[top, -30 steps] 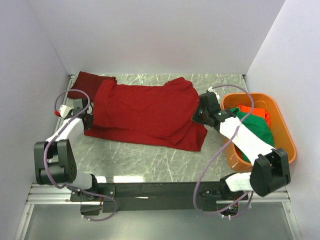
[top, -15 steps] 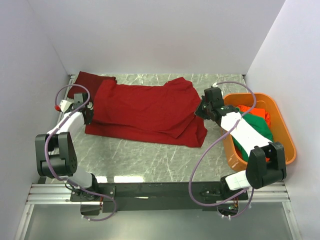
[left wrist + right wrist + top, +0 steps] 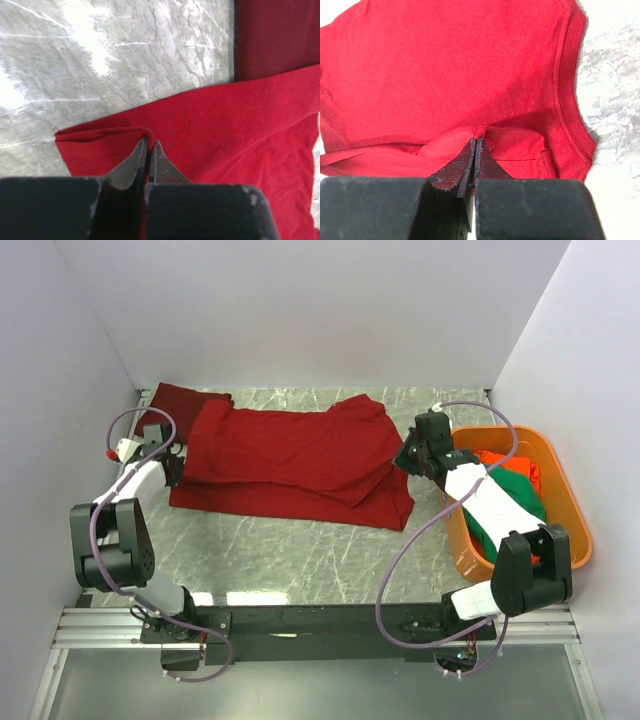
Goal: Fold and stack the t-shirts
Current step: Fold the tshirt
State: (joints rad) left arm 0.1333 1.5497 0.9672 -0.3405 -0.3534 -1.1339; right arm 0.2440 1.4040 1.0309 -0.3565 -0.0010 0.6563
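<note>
A deep crimson t-shirt [image 3: 290, 460] lies spread across the marble table, partly folded over itself. My left gripper [image 3: 176, 462] is at its left edge, shut on a pinch of the hem [image 3: 148, 136]. My right gripper [image 3: 404, 462] is at its right edge, shut on a fold of the same shirt [image 3: 479, 133]. A second, darker crimson shirt [image 3: 172, 403] lies folded at the back left, also seen in the left wrist view [image 3: 277, 35]. A green shirt [image 3: 515, 495] and an orange-red shirt [image 3: 505, 462] lie in the tub.
The rigid orange plastic tub [image 3: 572, 502] stands at the right edge of the table, under my right arm. White walls close in the back and both sides. Bare marble [image 3: 300, 555] lies in front of the shirt.
Both grippers have moved away from me toward the back, carrying the shirt's near edge slightly with them, but the shirt still lies in about the same place.
</note>
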